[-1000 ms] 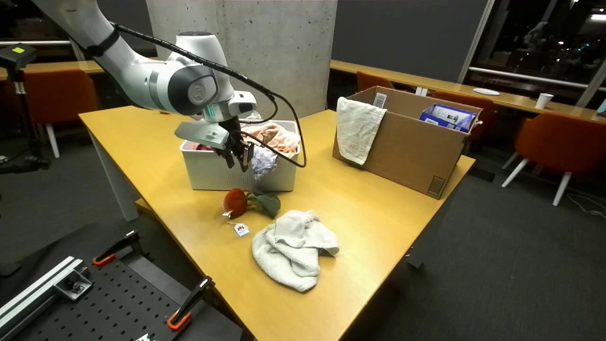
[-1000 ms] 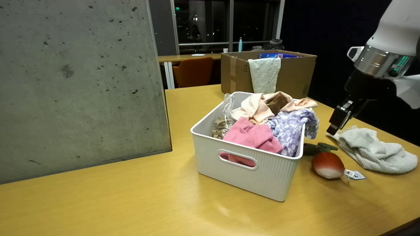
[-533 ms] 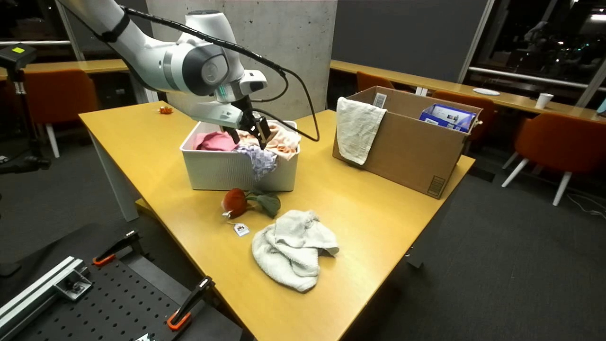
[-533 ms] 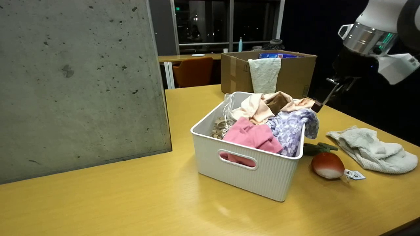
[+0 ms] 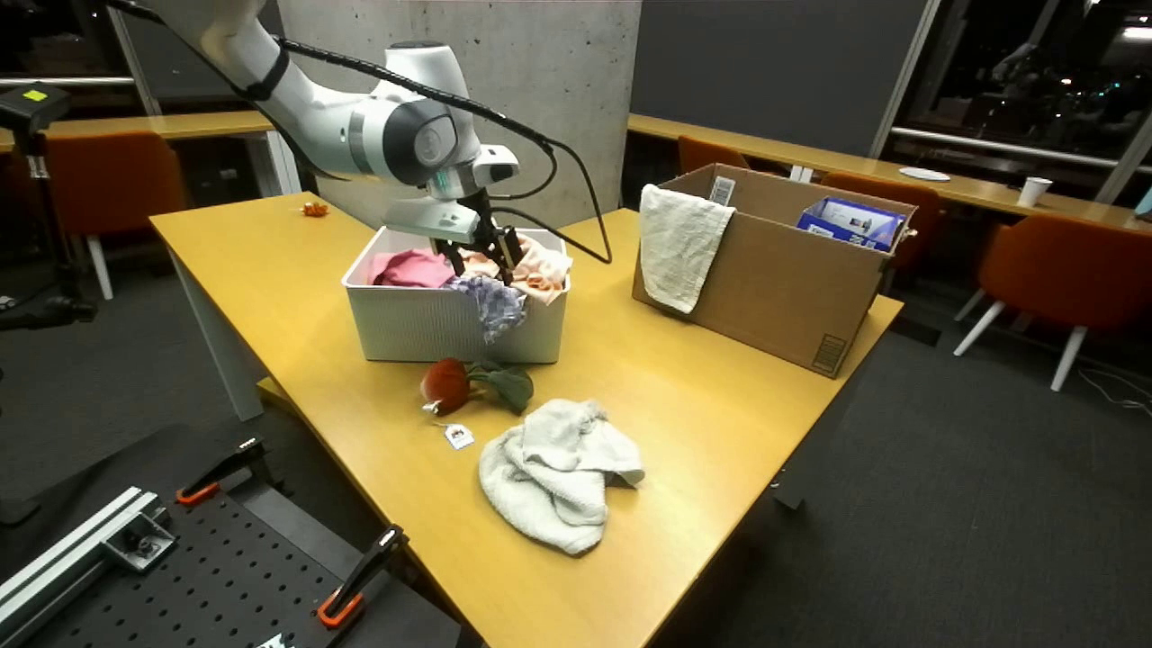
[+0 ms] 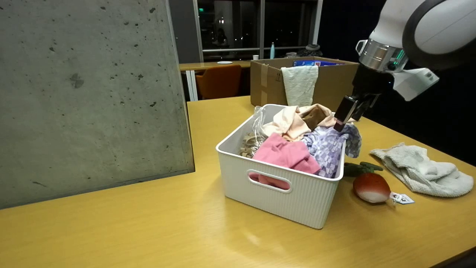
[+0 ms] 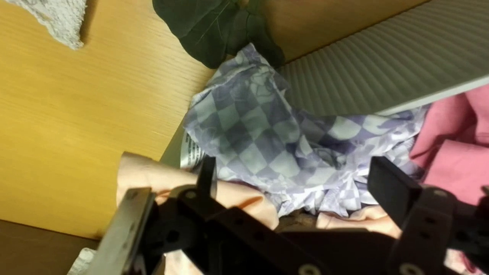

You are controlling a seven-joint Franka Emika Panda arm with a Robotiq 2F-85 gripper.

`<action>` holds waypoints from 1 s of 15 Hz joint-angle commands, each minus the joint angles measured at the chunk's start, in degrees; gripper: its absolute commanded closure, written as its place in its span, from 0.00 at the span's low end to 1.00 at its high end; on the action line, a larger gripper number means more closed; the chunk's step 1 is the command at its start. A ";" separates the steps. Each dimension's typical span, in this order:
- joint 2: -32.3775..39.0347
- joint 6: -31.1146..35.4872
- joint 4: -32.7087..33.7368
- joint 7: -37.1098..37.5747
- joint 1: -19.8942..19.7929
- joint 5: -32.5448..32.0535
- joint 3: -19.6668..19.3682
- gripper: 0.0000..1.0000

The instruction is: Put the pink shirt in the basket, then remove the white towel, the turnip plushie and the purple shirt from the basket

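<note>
Now pincer (image 7: 293, 173) nearer purple shirt (image 7: 252, 130)

Robot arm (image 5: 326, 126) and gripper (image 7: 294, 177). In an exterior view, the white arm slopes down from the upper left to a dark-capped joint (image 5: 423, 142), below which the wrist (image 5: 456, 180) bears the black gripper. A green light (image 6: 399, 54) shows at the wrist. In both exterior views the gripper points obliquely downward. Wrist view: the jaws stand wide apart, facing each other across a gap.
</note>
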 commanded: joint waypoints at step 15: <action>-2.37 -1.98 0.02 1.67 1.92 -2.71 -1.26 1.00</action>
